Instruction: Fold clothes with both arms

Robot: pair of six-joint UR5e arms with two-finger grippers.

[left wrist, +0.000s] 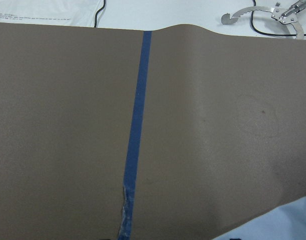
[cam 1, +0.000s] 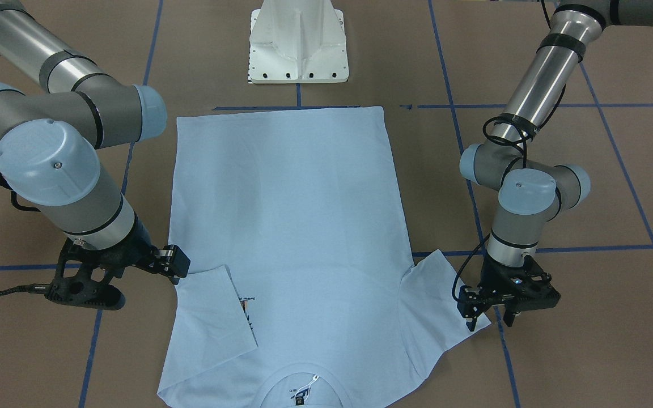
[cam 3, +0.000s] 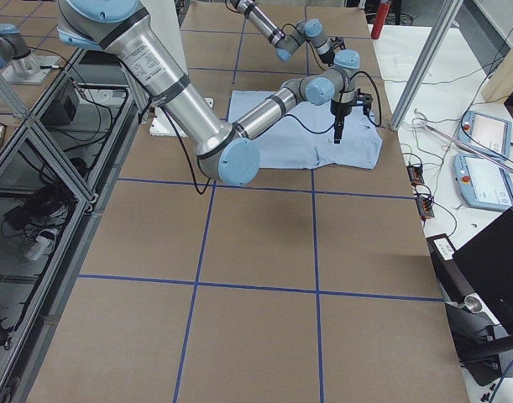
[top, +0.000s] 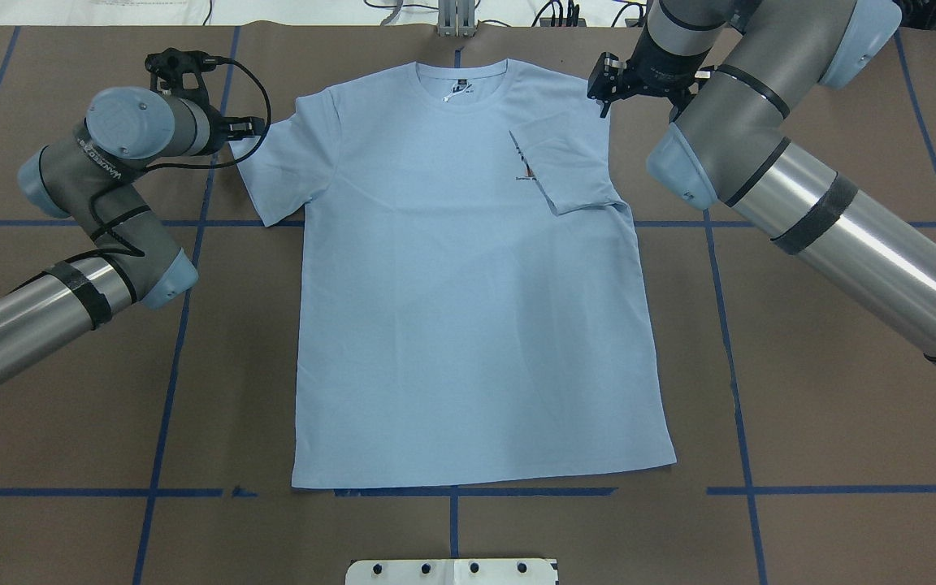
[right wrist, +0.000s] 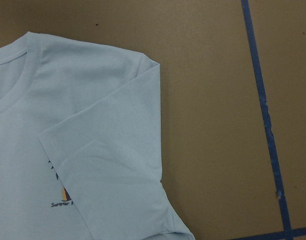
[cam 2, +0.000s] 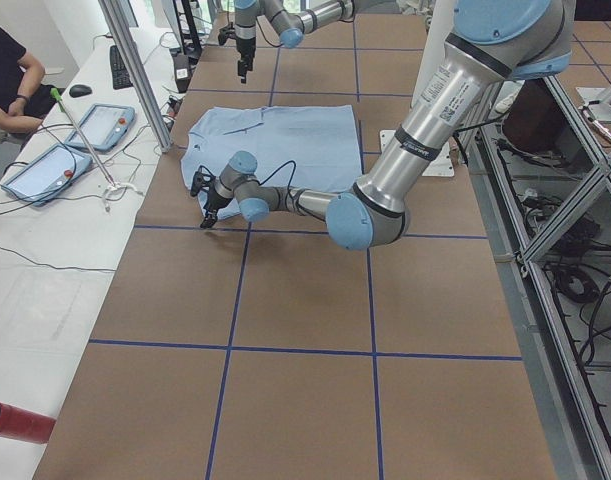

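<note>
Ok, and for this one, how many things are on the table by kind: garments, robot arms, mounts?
Light blue T-shirt: 1
Robot arms: 2 (left arm, right arm)
White pedestal base: 1
Total: 4

I read "Summer" beneath the print (right wrist: 62, 192) on the T-shirt (right wrist: 102, 115), the rest being covered. The neck label (top: 460, 84) is illegible to me
</note>
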